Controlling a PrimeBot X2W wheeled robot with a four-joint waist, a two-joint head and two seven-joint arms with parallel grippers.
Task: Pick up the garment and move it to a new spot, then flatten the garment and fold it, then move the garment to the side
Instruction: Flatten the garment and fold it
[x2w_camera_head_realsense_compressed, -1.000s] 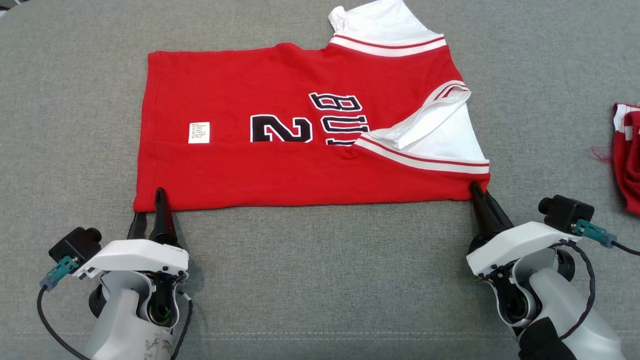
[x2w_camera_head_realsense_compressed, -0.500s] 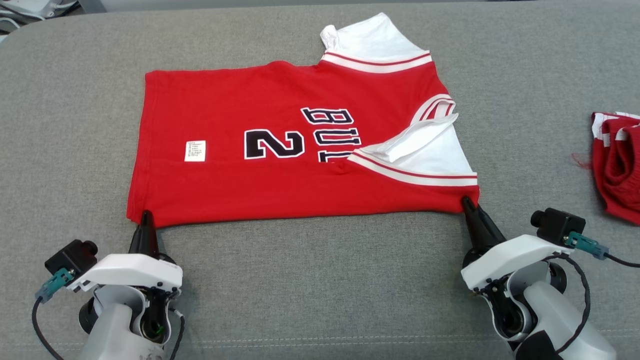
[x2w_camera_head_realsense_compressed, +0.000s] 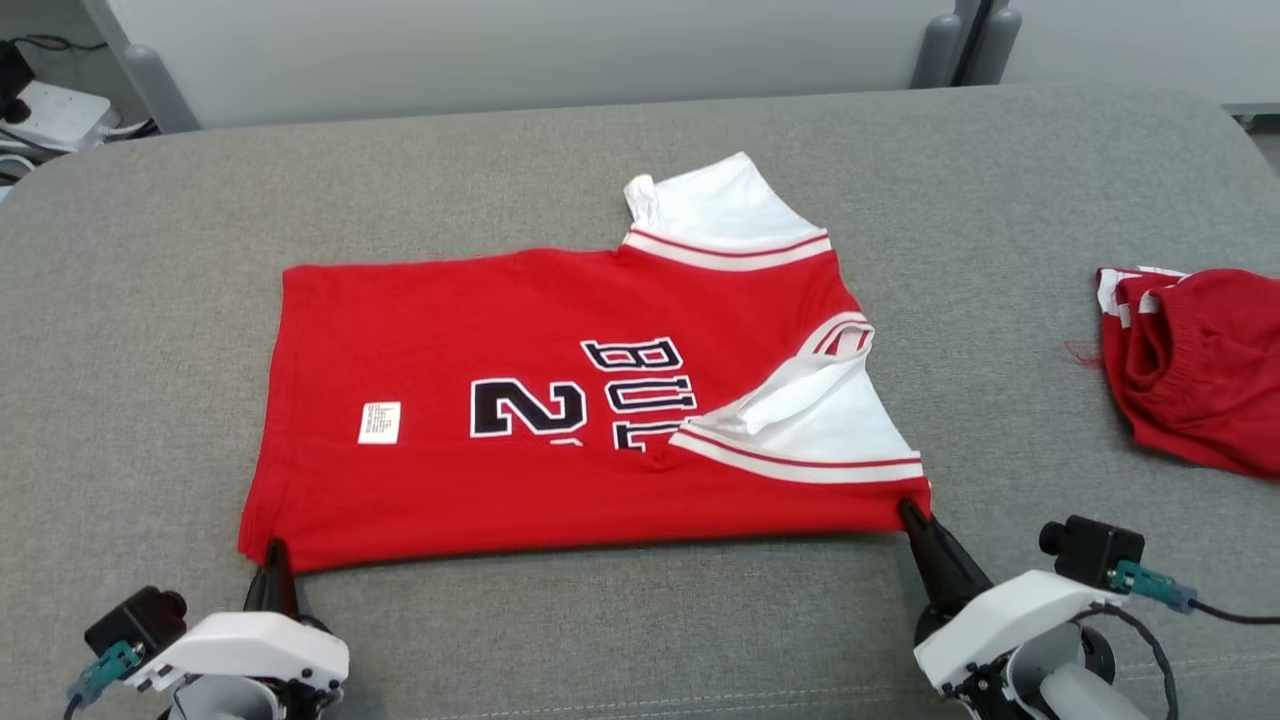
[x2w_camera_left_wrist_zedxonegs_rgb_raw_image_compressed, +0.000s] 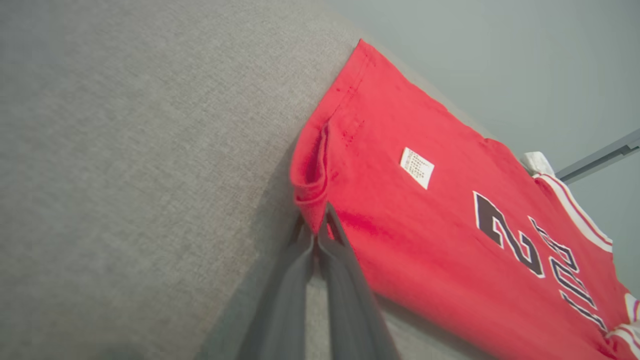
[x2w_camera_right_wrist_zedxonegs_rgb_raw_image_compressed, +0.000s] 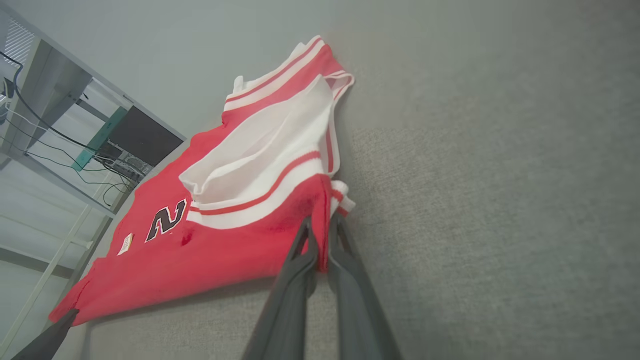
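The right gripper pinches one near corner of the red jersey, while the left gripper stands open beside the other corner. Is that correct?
No: the left gripper is shut on the jersey, at its other near corner, as the left wrist view shows. The right gripper pinches its corner.

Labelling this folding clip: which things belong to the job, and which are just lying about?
Job: red jersey; left gripper, shut on its near left corner; right gripper, shut on its near right corner.
Lying about: second red garment at right.
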